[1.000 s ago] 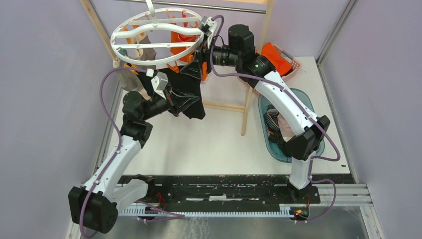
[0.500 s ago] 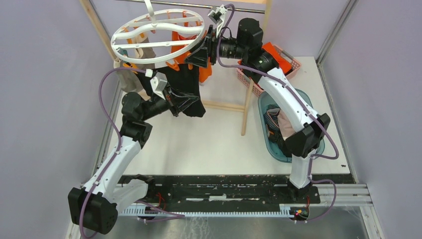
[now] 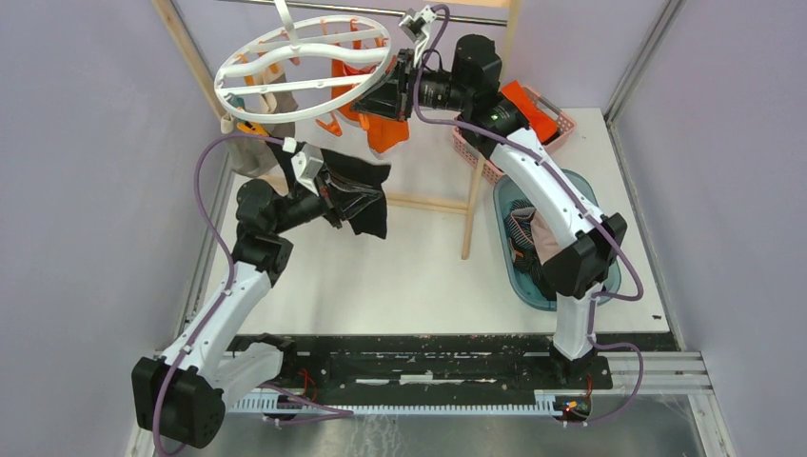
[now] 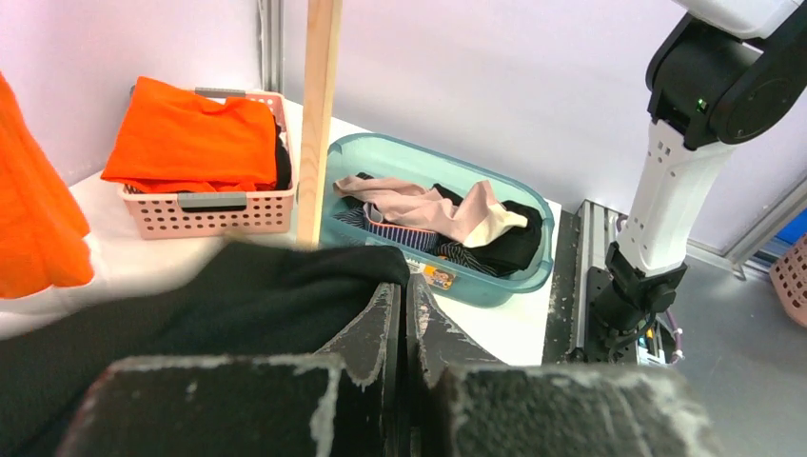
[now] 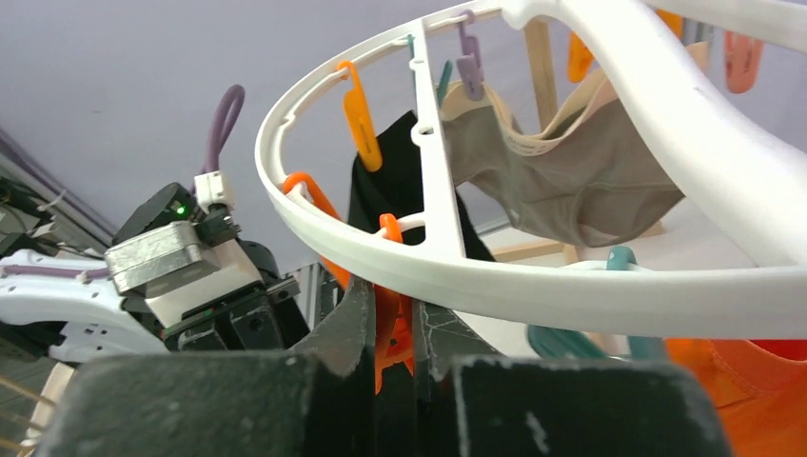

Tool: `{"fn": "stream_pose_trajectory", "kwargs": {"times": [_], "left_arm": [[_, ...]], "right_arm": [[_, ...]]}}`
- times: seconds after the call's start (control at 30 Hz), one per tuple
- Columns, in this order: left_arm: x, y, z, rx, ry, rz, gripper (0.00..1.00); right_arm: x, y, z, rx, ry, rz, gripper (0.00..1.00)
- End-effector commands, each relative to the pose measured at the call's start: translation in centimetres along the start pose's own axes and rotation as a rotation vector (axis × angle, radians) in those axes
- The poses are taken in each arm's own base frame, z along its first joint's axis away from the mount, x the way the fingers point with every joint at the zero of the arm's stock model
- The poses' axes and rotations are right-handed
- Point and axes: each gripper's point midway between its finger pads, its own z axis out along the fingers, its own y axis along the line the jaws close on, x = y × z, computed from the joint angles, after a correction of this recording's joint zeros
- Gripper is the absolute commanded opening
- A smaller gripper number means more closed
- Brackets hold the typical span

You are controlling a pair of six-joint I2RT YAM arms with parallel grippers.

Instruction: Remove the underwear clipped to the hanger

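Observation:
The hanger point(image 3: 305, 71), a white spoked ring point(image 5: 533, 286), hangs tilted from the bar. My right gripper point(image 3: 379, 95) point(image 5: 390, 295) is under its near rim, shut on an orange peg point(image 5: 392, 328). Lower down, my left gripper point(image 3: 333, 195) point(image 4: 402, 281) is shut on the black underwear point(image 3: 357, 186) point(image 4: 238, 305), which sags below the ring. A strip of it point(image 5: 400, 181) still reaches up to another orange peg. The beige-grey underwear point(image 3: 262, 105) point(image 5: 571, 181) and the orange underwear point(image 3: 385, 133) point(image 4: 33, 219) hang from the ring.
The wooden post point(image 3: 473, 200) point(image 4: 319, 114) stands just right of the hanger. Behind it are a pink basket point(image 3: 561, 119) point(image 4: 205, 214) holding a folded orange cloth and a teal tub point(image 3: 504, 205) point(image 4: 533, 271) of clothes. The metal bar point(image 3: 457, 17) runs overhead.
My right gripper has shut on the orange peg. The black underwear's right corner has come off the ring and dropped toward my left gripper, which has shifted slightly.

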Motion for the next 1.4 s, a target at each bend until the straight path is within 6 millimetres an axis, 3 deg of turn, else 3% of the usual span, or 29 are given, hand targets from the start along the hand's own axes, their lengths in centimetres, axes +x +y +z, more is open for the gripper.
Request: {"fn": "stream_pose_trajectory", "kwargs": {"times": [0.0, 0.07, 0.13, 0.2, 0.3, 0.37, 0.57, 0.73, 0.83, 1.0, 1.2, 1.27, 1.37], "left_arm": [[-0.3, -0.5, -0.3, 0.028, -0.005, 0.080, 0.03], [-0.4, -0.5, -0.3, 0.024, -0.007, 0.083, 0.03], [-0.7, -0.5, -0.2, 0.020, -0.014, 0.079, 0.03], [-1.1, -0.5, -0.2, 0.017, -0.019, 0.078, 0.03], [-1.3, -0.5, -0.3, 0.005, -0.026, 0.080, 0.03], [-1.4, -0.3, -0.3, -0.009, -0.031, 0.076, 0.03], [-2.5, 0.3, -0.1, -0.057, -0.059, 0.039, 0.03], [-4.0, 0.8, 0.1, -0.098, -0.095, -0.008, 0.03], [-5.1, 0.9, 0.3, -0.113, -0.121, -0.051, 0.03], [-6.1, -0.3, 0.7, -0.060, -0.139, -0.112, 0.03], [-6.5, -0.4, 0.7, -0.058, -0.188, -0.160, 0.03], [-6.5, -0.3, 0.8, -0.059, -0.201, -0.159, 0.03], [-6.3, -0.3, 0.7, -0.061, -0.203, -0.152, 0.03]], "right_arm": [[-2.5, 0.5, -0.6, 0.035, -0.059, -0.055, 0.04], [-2.3, 0.2, -0.7, 0.057, -0.049, -0.044, 0.12], [-1.6, -0.2, -1.0, 0.085, -0.030, -0.026, 0.40], [-0.7, -0.5, -1.4, 0.111, -0.001, -0.013, 0.61], [0.7, -0.5, -2.5, 0.131, 0.044, -0.007, 0.81], [1.9, -0.3, -3.5, 0.147, 0.078, -0.017, 0.87], [3.9, 1.3, -6.9, 0.180, 0.100, -0.074, 0.88], [7.9, 1.9, -9.2, 0.178, 0.142, -0.105, 0.87], [10.4, 1.8, -9.5, 0.178, 0.155, -0.125, 0.86], [13.9, 1.7, -7.5, 0.137, 0.196, -0.113, 0.83], [14.9, 2.9, -4.4, 0.036, 0.196, -0.019, 0.77], [15.4, 3.4, -3.6, 0.005, 0.206, 0.003, 0.72], [16.1, 3.7, -3.0, -0.014, 0.215, 0.039, 0.55]]}}
